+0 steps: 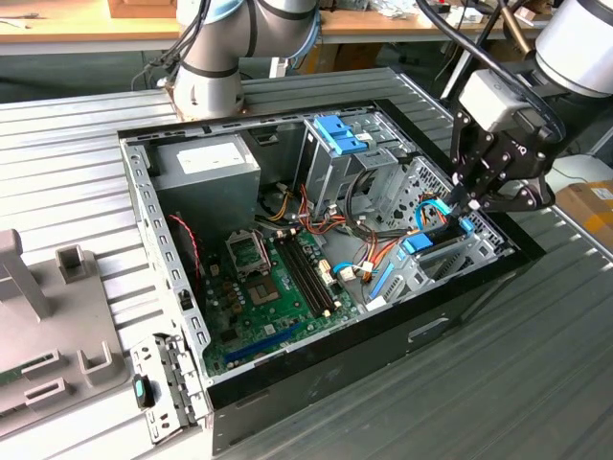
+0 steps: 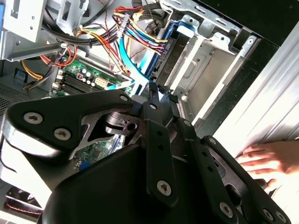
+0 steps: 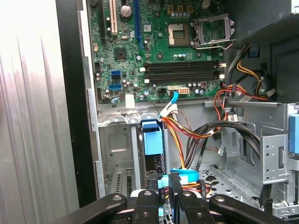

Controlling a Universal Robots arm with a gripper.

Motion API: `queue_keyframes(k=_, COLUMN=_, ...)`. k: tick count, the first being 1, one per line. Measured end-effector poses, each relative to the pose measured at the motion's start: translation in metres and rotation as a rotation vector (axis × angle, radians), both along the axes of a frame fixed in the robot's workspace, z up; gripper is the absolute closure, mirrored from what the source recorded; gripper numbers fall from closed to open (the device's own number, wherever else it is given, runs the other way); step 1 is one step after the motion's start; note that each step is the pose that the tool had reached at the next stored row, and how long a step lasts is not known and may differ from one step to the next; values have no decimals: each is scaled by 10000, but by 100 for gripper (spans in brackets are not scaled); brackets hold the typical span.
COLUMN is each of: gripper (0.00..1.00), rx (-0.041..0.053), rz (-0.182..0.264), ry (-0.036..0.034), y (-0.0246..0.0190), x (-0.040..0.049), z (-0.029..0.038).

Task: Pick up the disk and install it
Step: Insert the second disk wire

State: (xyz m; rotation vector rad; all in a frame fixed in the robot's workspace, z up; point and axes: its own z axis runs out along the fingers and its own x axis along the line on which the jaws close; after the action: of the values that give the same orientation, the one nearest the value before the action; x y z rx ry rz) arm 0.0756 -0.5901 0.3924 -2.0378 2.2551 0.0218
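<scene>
The black multi-link gripper [image 1: 471,203] sits at the right of the exterior view, low over the drive bay at the corner of the open black computer case [image 1: 316,383]; its fingers are drawn close together on the light blue plastic bracket of the disk [image 1: 433,240], a flat dark drive standing on edge in the grey metal bay; in the first wrist view the fingertips [image 3: 175,179] meet at the blue bracket edge at bottom centre; whether they truly clamp it or merely press on it cannot be told; the disk appears seated or nearly seated in the bay, judging by its depth; to do this step well, keep the drive parallel to the bay rails; press straight along the slot without tilt; keep the bundle of orange, yellow and red cables [image 3: 180,135] clear of the bracket; a person's hand [image 2: 266,161] rests on the ribbed metal table at the right of the second wrist view, just beside the case; maintain clearance from it
</scene>
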Motion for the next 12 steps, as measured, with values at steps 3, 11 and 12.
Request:
queue_keyframes(k=3, gripper=76, rx=-10, rz=0, ry=0, y=0, x=0, z=0)
queue_keyframes(k=11, gripper=76, rx=-174, rz=-1, ry=-1, y=3, x=0, z=-9)
queue_keyframes(k=12, gripper=76, rx=-175, rz=-1, ry=0, y=3, x=0, z=-9)
